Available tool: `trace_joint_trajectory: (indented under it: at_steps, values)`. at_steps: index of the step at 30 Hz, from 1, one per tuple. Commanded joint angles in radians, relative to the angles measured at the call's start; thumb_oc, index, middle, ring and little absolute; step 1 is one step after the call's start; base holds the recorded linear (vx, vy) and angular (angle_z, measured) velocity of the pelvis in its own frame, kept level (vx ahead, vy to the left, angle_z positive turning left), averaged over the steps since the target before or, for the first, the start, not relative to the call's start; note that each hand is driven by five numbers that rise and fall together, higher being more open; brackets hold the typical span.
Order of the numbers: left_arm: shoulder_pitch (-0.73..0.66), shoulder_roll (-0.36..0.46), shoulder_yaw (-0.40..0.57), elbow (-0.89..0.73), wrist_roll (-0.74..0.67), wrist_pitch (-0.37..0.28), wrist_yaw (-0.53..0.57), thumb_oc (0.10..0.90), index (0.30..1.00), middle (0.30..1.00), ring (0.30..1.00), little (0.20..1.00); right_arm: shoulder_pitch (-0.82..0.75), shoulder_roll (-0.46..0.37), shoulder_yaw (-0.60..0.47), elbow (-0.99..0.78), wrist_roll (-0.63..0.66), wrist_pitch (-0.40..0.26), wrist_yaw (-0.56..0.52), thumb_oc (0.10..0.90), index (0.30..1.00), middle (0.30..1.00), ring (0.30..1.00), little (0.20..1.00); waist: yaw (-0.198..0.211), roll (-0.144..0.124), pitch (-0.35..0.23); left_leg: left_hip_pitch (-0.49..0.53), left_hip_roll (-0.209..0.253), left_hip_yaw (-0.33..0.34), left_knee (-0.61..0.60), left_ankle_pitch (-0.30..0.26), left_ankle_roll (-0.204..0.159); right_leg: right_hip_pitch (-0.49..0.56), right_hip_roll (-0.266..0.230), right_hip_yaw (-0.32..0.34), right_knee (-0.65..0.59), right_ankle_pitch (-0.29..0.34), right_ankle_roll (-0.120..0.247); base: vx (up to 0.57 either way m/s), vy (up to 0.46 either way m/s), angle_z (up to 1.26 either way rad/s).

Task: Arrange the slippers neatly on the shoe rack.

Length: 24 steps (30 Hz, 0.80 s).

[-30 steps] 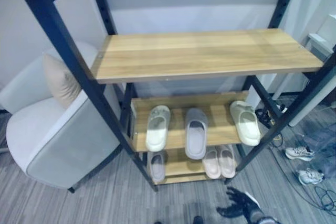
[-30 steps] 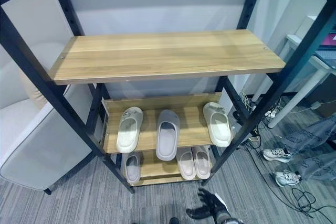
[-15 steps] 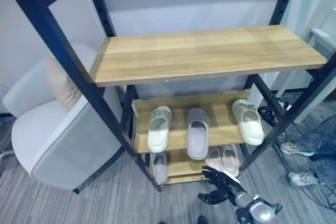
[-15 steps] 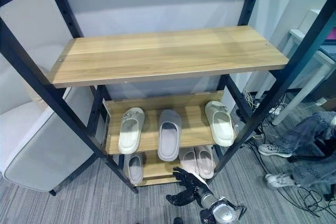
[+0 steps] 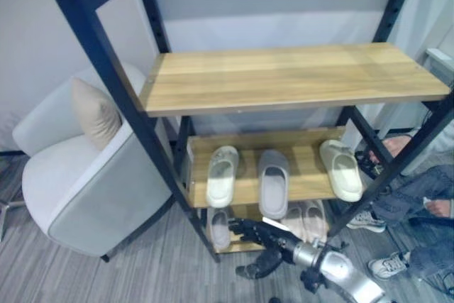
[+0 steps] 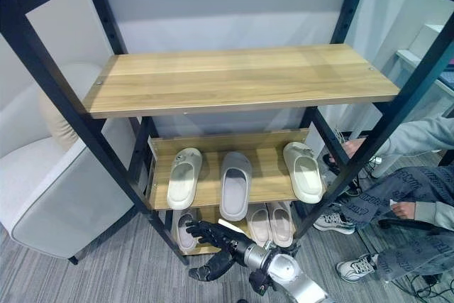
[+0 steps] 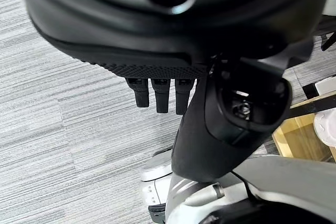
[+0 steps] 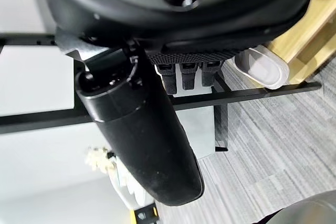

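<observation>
In front of the shoe rack's (image 6: 234, 83) bottom shelf, my right hand (image 6: 213, 235) spreads open, empty. Three slippers (image 6: 235, 184) sit on the middle shelf, three below.

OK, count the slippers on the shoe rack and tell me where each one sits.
6 visible. Middle shelf: cream slipper left, grey slipper centre, cream slipper right. Bottom shelf: grey slipper left, pink pair right. The right hand may hide more.
</observation>
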Motion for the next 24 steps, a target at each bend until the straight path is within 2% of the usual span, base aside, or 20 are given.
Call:
trace_joint_trajectory:
  at_steps: [1,5,11,16,19,24]
  values:
    - [-0.082,-0.06,-0.004,0.056,0.022,-0.016,-0.017,0.8,0.9,0.9,0.9,0.9,-0.046,-0.006,-0.169,-0.23,-0.179,-0.181,-0.111,0.8,0.9,0.9,0.9,0.9,0.007,-0.019,0.005,-0.006,0.001,0.026,-0.003,-0.051,-0.001,0.063,-0.035,-0.016,0.01,-0.12,0.068,0.0,0.0,0.0]
    - [-0.073,-0.074,0.001,0.053,0.036,-0.017,-0.008,0.8,0.9,0.9,0.9,0.9,0.018,0.005,-0.313,-0.281,-0.299,-0.22,-0.226,0.8,0.9,0.9,0.9,0.9,0.003,-0.016,-0.001,0.007,-0.002,0.025,-0.003,-0.062,0.003,0.075,-0.034,-0.016,0.008,-0.128,0.069,0.02,0.002,-0.01]
    - [-0.063,-0.078,-0.002,0.043,0.058,-0.019,-0.011,0.8,0.9,0.9,0.9,0.9,0.031,0.001,-0.429,-0.264,-0.418,-0.23,-0.323,0.8,0.9,0.9,0.9,0.9,0.006,-0.015,-0.003,0.014,-0.002,0.021,-0.003,-0.067,0.007,0.077,-0.031,-0.014,0.007,-0.129,0.068,0.01,-0.004,-0.01]
    - [-0.057,-0.075,-0.013,0.034,0.075,-0.023,-0.02,0.8,0.9,0.9,0.9,0.9,0.001,-0.014,-0.482,-0.191,-0.496,-0.217,-0.378,0.8,0.9,0.9,0.9,0.9,0.016,-0.017,-0.007,0.01,-0.004,0.017,-0.003,-0.066,0.009,0.074,-0.028,-0.015,0.007,-0.128,0.067,0.01,-0.01,0.0]
    - [-0.055,-0.07,-0.028,0.026,0.083,-0.023,-0.023,0.8,0.9,0.9,0.9,0.9,-0.058,-0.031,-0.5,-0.103,-0.567,-0.186,-0.424,0.8,0.9,0.9,0.9,0.9,0.026,-0.018,-0.013,0.005,-0.004,0.008,-0.003,-0.066,0.009,0.071,-0.026,-0.016,0.007,-0.13,0.066,0.01,-0.008,0.0]
    - [-0.061,-0.063,-0.056,0.014,0.079,-0.023,-0.019,0.8,0.9,0.9,0.9,0.9,-0.162,-0.019,-0.495,0.021,-0.574,-0.155,-0.501,0.8,0.9,0.9,0.9,0.9,0.039,-0.019,-0.011,-0.006,-0.004,0.002,-0.003,-0.065,0.009,0.063,-0.025,-0.018,0.007,-0.131,0.065,0.02,-0.011,0.02]
